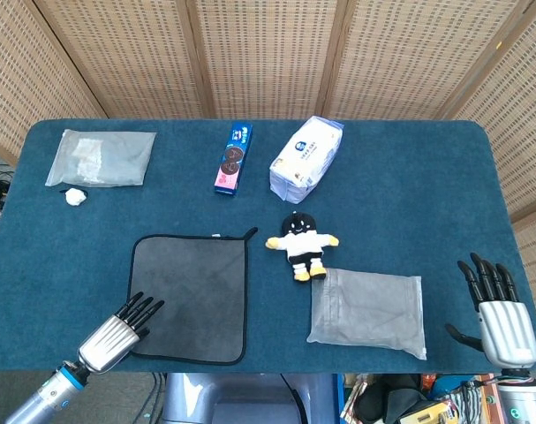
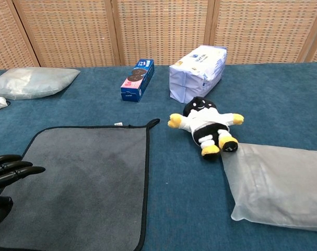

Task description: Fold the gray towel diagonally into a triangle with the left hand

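Observation:
The gray towel [image 1: 192, 296] with black trim lies flat and unfolded on the blue table, near the front left; the chest view shows the gray towel [image 2: 85, 183] spread out low left. My left hand [image 1: 117, 329] hovers at the towel's near-left corner, fingers extended and apart, holding nothing; the left hand [image 2: 7, 175] shows at the left edge of the chest view with its fingertips over the towel's left border. My right hand [image 1: 497, 309] stands open at the table's front right edge, far from the towel.
A black-and-white plush doll [image 1: 301, 245] lies just right of the towel. A clear bag [image 1: 369, 311] sits below it. A cookie box [image 1: 234, 159], a white tissue pack [image 1: 306, 157] and another clear bag [image 1: 101, 158] line the back.

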### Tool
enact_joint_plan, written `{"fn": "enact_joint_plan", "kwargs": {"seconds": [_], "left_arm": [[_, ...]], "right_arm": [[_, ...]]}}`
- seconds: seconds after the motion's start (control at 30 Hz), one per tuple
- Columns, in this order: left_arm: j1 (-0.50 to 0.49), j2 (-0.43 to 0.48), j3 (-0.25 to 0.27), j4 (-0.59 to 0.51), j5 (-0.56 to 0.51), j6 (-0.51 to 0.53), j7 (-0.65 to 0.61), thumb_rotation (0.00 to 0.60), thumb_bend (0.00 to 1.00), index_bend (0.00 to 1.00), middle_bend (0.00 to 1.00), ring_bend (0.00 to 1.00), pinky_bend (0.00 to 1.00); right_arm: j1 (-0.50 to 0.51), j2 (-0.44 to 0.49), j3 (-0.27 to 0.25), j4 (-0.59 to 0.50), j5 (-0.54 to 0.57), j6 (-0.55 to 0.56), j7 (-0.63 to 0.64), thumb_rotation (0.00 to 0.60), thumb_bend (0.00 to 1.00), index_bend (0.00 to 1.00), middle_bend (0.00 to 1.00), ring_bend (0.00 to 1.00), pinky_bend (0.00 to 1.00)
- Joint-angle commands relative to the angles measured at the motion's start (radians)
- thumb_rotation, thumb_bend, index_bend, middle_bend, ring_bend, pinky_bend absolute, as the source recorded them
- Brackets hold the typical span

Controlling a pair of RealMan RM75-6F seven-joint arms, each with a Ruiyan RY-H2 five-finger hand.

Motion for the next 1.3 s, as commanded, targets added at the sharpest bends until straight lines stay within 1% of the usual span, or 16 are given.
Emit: {"fn": "enact_joint_plan", "kwargs": {"seconds": [0.03, 0.4, 0.53, 0.73, 1.07, 1.3], "left_arm": [[0.001, -0.002, -0.001, 0.004, -0.001, 0.004, 0.002, 0.6, 0.25, 0.58, 0.0, 0.0, 0.0], [-0.003, -0.009, -0.015, 0.009, -0.03, -0.018, 0.004, 0.6, 0.25, 0.58, 0.0, 0.0, 0.0], [-0.005, -0.012, -0.013, 0.006, -0.03, -0.022, 0.004, 0.6, 0.3, 0.6, 0.0, 0.0, 0.0], [-0.005, -0.011, -0.009, -0.002, -0.032, -0.023, 0.003, 0.6, 0.32, 0.6, 0.0, 0.0, 0.0], [-0.011, 0.004, -0.014, -0.023, -0.042, -0.033, 0.016, 0.6, 0.43, 0.6, 0.0, 0.0, 0.0], [-0.022, 0.009, -0.024, -0.046, -0.048, -0.042, 0.025, 0.6, 0.44, 0.6, 0.0, 0.0, 0.0]], "right_arm": [[0.0, 0.0, 0.0, 0.0, -0.001, 0.001, 0.0, 0.6, 0.0, 0.0, 0.0, 0.0, 0.0], [-0.001, 0.001, -0.001, -0.002, -0.002, 0.0, -0.001, 0.6, 0.0, 0.0, 0.0, 0.0, 0.0], [-0.001, 0.002, -0.001, -0.002, -0.003, 0.001, 0.002, 0.6, 0.0, 0.0, 0.0, 0.0, 0.0], [0.0, 0.002, -0.003, -0.002, -0.008, 0.0, 0.002, 0.6, 0.0, 0.0, 0.0, 0.0, 0.0], [0.001, 0.002, -0.005, -0.002, -0.009, -0.004, 0.001, 0.6, 0.0, 0.0, 0.0, 0.0, 0.0], [0.002, 0.002, -0.005, -0.002, -0.009, -0.006, 0.002, 0.6, 0.0, 0.0, 0.0, 0.0, 0.0]]}}
